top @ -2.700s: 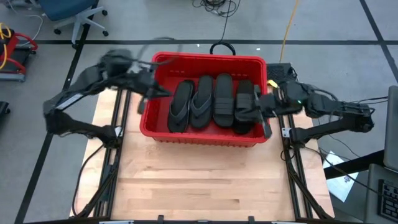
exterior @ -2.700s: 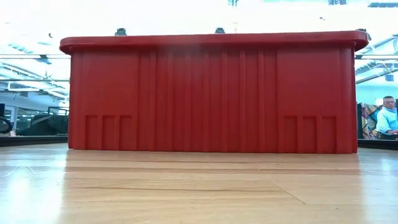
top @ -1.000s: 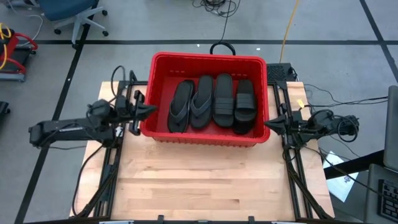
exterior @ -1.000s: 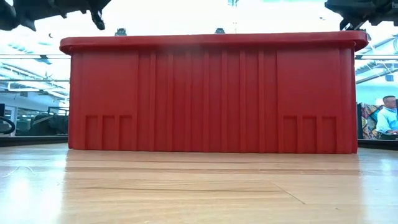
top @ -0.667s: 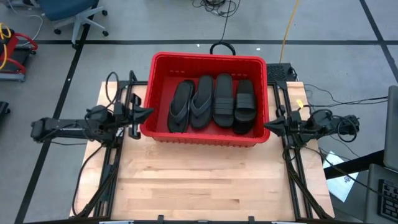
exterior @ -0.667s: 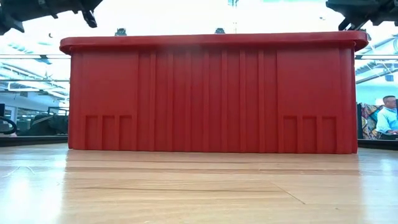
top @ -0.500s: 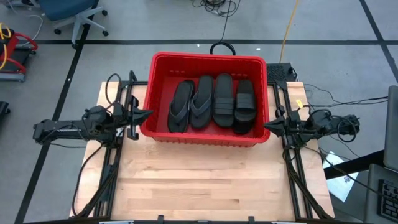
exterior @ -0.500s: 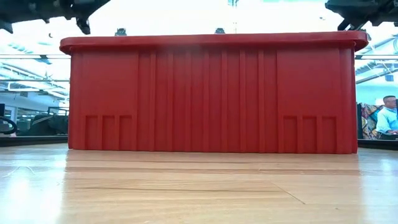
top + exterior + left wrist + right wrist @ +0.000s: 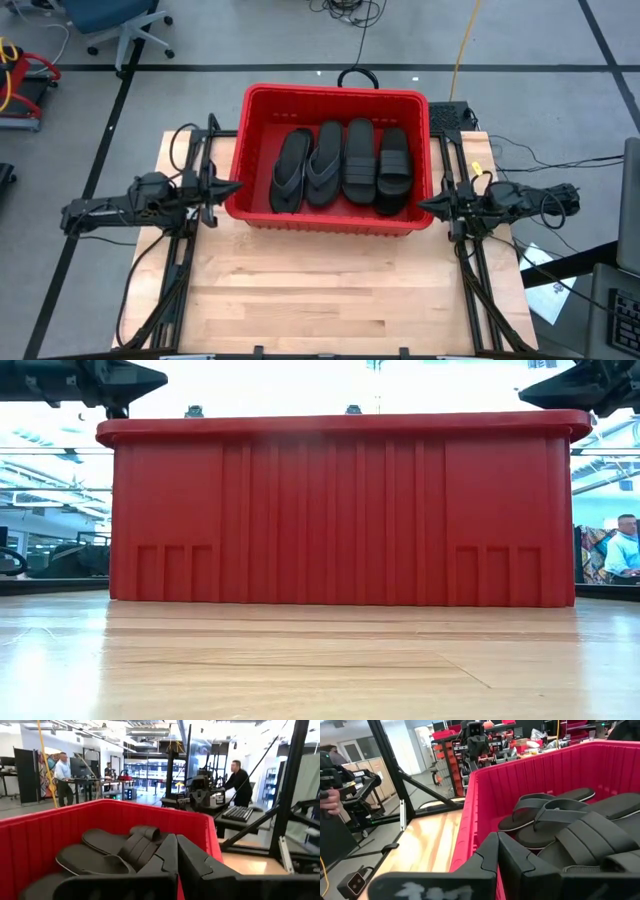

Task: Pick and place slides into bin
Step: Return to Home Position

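Observation:
The red bin [image 9: 337,94] stands on the far half of the wooden table. Several black slides [image 9: 345,165] lie side by side inside it, also showing in the left wrist view [image 9: 115,851] and the right wrist view [image 9: 570,827]. My left gripper [image 9: 238,186] is shut and points level at the bin's left wall, a little above the rim [image 9: 160,377]. My right gripper [image 9: 421,206] is shut too. It points at the bin's right wall near its front corner, just above the rim [image 9: 527,398]. Neither holds anything.
The near half of the table [image 9: 330,300] is bare wood. Dark arm rails [image 9: 185,260] run along both table sides. A black loop [image 9: 357,76] and cables lie on the floor behind the bin. People stand in the room beyond [image 9: 625,545].
My left gripper has drawn back toward the table's left and near edges and sunk, tipping from a downward slant to level beside the bin's left wall. It stays shut. The right gripper has turned slightly and sunk from over the bin's right side to beside its right wall. The slides and bin have not moved.

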Robot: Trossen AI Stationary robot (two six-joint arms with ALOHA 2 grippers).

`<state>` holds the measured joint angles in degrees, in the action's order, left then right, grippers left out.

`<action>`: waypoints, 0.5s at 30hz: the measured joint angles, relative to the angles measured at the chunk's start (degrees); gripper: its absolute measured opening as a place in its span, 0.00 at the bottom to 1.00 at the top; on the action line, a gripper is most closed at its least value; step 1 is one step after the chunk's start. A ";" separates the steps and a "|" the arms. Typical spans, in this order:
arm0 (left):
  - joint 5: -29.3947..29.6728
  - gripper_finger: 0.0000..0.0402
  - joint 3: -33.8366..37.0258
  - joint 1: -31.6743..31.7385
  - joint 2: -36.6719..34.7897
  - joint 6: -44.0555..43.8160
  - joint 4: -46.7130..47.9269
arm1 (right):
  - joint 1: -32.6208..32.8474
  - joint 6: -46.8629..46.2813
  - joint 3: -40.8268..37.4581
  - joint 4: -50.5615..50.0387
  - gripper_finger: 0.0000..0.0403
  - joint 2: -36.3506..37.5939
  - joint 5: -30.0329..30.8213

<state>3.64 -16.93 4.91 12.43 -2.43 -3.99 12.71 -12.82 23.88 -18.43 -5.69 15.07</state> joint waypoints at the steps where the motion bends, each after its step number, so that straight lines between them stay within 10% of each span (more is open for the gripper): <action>1: -0.04 0.00 0.00 0.00 -0.20 -0.71 0.00 | 0.00 0.00 0.00 0.16 0.00 0.02 0.00; 15: -3.85 0.05 0.00 -0.02 -0.01 -9.22 0.34 | 0.00 0.34 0.00 -0.07 0.00 0.02 -0.07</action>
<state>-0.21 -16.93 4.89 12.43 -11.65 -3.66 12.71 -12.47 23.88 -18.50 -5.67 15.00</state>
